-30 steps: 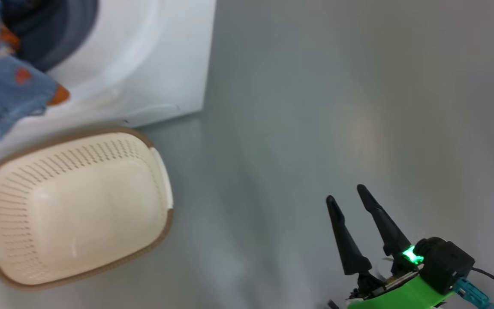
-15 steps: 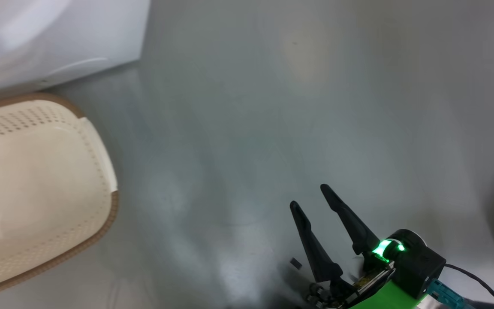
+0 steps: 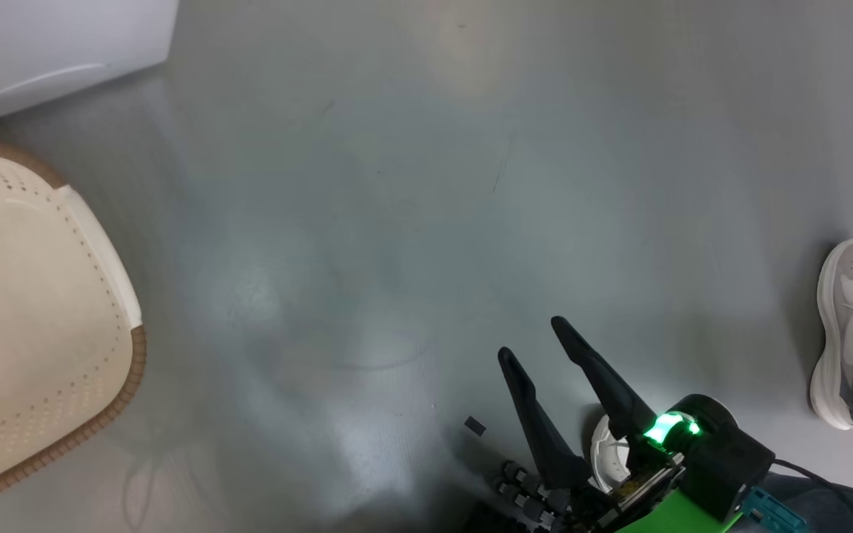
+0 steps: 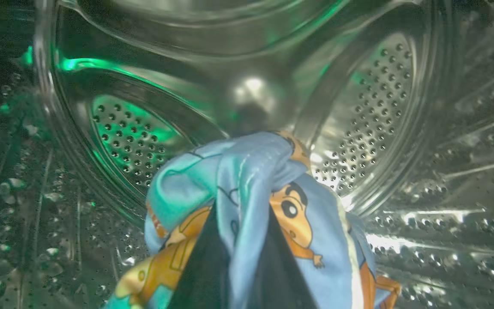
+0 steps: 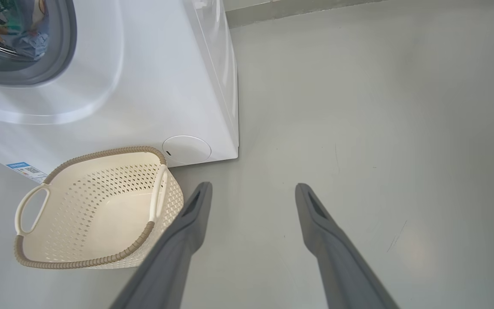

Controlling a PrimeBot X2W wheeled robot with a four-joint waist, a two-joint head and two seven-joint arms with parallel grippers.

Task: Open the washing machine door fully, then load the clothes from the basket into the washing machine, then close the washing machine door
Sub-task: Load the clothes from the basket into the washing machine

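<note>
Since a second ago our head camera has swung to the right, so the washing machine (image 3: 49,44) and the basket (image 3: 135,355) now sit at the far left of the head view. That is a camera move, not a move of either object, and a person's shoe (image 3: 845,326) has come in at the right edge. Working left to right: the left jaws are deep inside the steel drum (image 4: 135,128), clenched on the clothes (image 4: 251,180), with a blue fold draped up and over the dark fingers (image 4: 200,274). Main risk, in our judgement: on release that fold could stay hooked on a finger and be dragged back out over the gasket as the arm withdraws, and the washing machine door would later close on the trailing cloth. With the head looking away from the opening, we could check this in the wrist views alone. Next, the basket stands on the floor (image 3: 397,222) just beside the machine's front and looks empty in the right wrist view. Any waist turn could nudge it. The right jaws are released, with fingers (image 5: 328,240) spread wide over bare floor, grasping nothing. Furthest right, the shoe is near that arm, so a swing or a roll of the base that way risks contact with the person.
</note>
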